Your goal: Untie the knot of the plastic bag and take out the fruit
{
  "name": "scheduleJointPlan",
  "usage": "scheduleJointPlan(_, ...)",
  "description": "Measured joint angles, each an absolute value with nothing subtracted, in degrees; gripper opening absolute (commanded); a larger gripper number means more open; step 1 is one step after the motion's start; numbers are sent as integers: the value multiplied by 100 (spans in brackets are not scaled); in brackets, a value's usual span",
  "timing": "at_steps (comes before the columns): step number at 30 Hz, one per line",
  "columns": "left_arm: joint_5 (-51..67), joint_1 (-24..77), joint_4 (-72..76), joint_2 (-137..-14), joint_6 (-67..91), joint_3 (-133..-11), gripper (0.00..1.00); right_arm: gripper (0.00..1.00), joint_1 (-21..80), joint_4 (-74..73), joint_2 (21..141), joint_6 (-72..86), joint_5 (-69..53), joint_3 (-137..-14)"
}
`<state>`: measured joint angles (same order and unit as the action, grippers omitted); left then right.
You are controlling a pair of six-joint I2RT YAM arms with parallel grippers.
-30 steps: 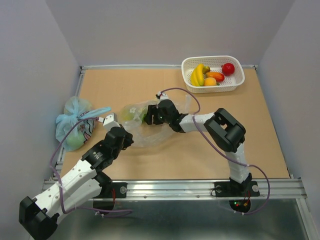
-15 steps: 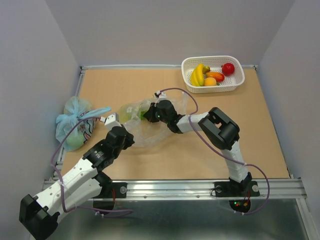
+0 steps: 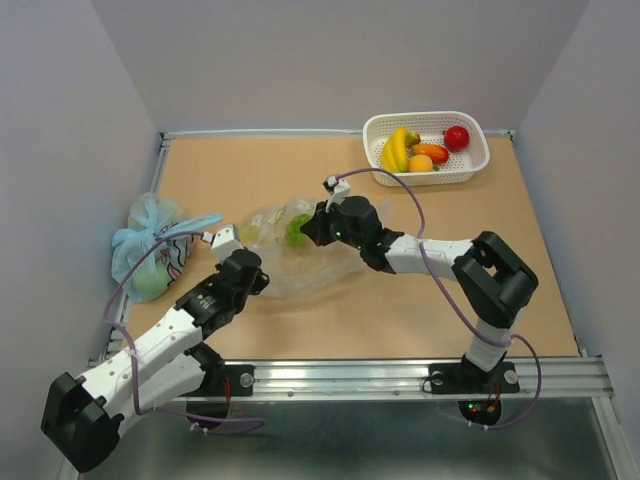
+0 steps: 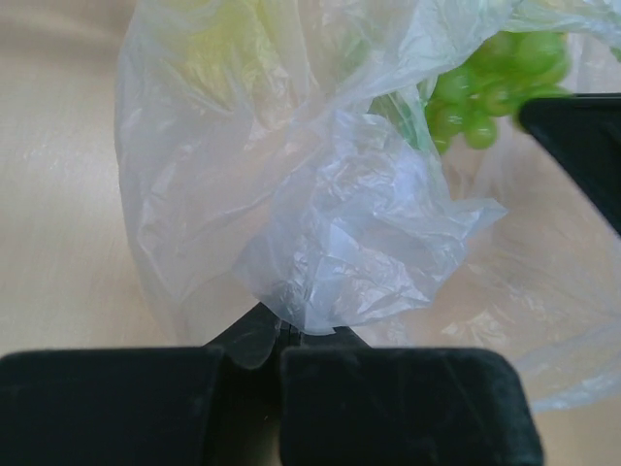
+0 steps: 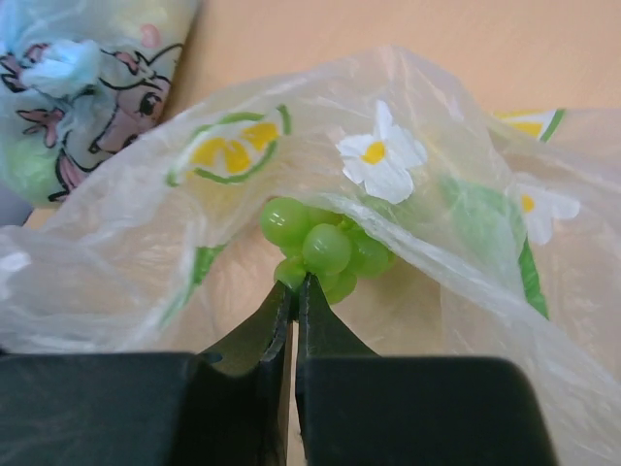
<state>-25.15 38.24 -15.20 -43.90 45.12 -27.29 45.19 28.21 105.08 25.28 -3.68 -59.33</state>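
The clear plastic bag (image 3: 300, 268) with flower prints lies crumpled at the table's middle left. No knot shows on it, and its mouth gapes toward my right arm. My left gripper (image 3: 259, 283) is shut on a fold of the bag's film (image 4: 320, 243) at its near-left edge. My right gripper (image 3: 306, 229) reaches into the mouth and its tips (image 5: 296, 283) are pinched shut on the bottom of a bunch of green grapes (image 5: 325, 248), under the bag's upper film (image 5: 388, 165). The grapes (image 4: 485, 97) also show in the left wrist view. A pale yellow-green piece (image 3: 262, 225) shows dimly inside the bag.
A white basket (image 3: 372, 128) at the back right holds bananas (image 3: 396, 150), a red apple (image 3: 456, 137) and orange pieces. A light-blue printed bag (image 3: 150, 250) lies at the left edge, close to my left arm. Walls enclose the table on three sides.
My right gripper has closed on the grapes. The right arm's elbow has swung out to the right, and the gripper has risen. The left gripper has kept its hold on the bag.
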Motion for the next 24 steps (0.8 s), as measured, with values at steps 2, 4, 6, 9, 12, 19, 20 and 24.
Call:
scheduleJointPlan(2,-2554,3824,-1494,-4584,4475,-2762,0,0,4519,2694,10206,2375,-467,-5907)
scheduleJointPlan(4,-2571,3817,-1433,-4742,4414,-2829,0,0,4519,2561,9929,2220,-580,-5867)
scheduleJointPlan(6,-2574,3815,-1286,-4928,4353,-2915,0,0,4519,2410,9612,2067,-637,-5782)
scheduleJointPlan(9,-2574,3813,-1098,-5175,4254,-3055,0,0,4519,2137,9220,1848,-652,-5745)
scheduleJointPlan(12,-2596,3813,-967,-5365,4132,-3183,0,0,4519,1881,8858,1658,-646,-5754)
scheduleJointPlan(19,-2687,3710,-880,-5540,3955,-3275,0,0,4519,1343,8346,1127,-491,-6292)
scheduleJointPlan(20,-2694,3682,-882,-5575,3944,-3277,0,0,4519,1297,8331,1057,-491,-6445)
scheduleJointPlan(24,-2716,3577,-904,-5682,3848,-3347,0,0,4508,1153,8329,775,-460,-6997)
